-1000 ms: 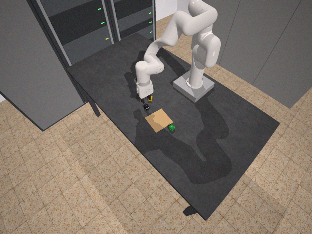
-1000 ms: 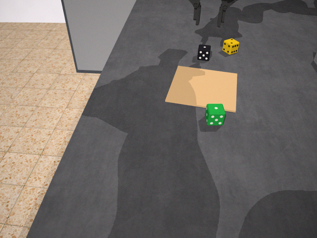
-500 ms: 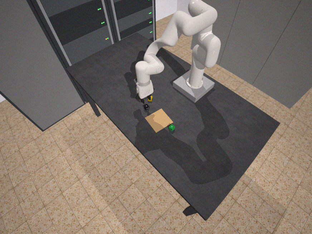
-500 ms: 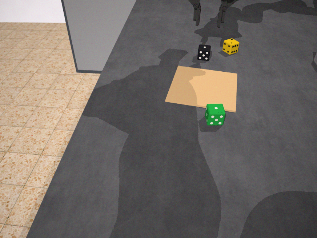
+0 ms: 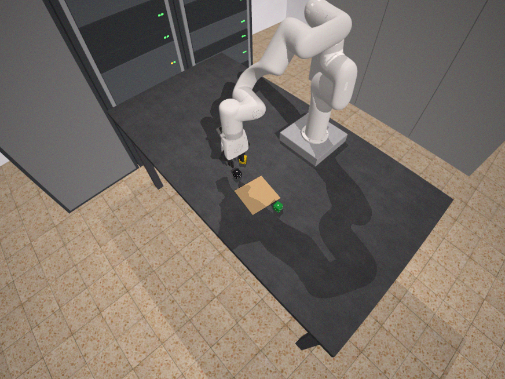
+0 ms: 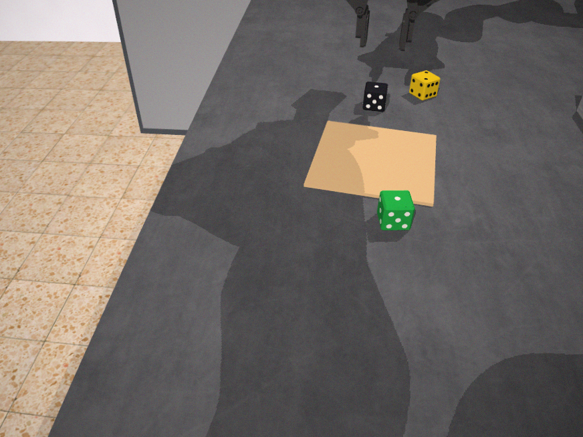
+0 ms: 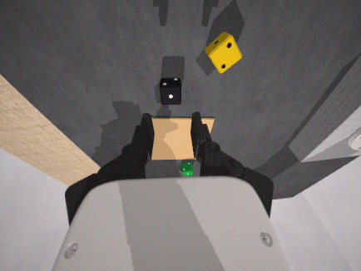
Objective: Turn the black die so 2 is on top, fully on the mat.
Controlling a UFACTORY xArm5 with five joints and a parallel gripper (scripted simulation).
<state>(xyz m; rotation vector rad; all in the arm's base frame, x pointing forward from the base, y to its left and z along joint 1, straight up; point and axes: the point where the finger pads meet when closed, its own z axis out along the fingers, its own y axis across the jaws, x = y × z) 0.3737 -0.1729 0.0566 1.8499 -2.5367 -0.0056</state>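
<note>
The black die (image 5: 236, 173) (image 6: 375, 96) (image 7: 170, 91) lies flat on the table just off the far edge of the tan mat (image 5: 256, 193) (image 6: 395, 160) (image 7: 179, 141). It shows one pip on top and five on the side facing the exterior camera. My gripper (image 5: 234, 162) (image 6: 382, 44) (image 7: 172, 123) hangs above the table behind the black die. Its fingers are about half open with nothing between them. The yellow die (image 5: 244, 160) (image 6: 424, 85) (image 7: 223, 52) lies beside the black one, two pips up.
A green die (image 5: 277, 206) (image 6: 396, 210) (image 7: 187, 169) lies on the table at the mat's near edge. The arm's base (image 5: 314, 140) stands at the back right of the table. Grey cabinets and server racks stand behind and left of it.
</note>
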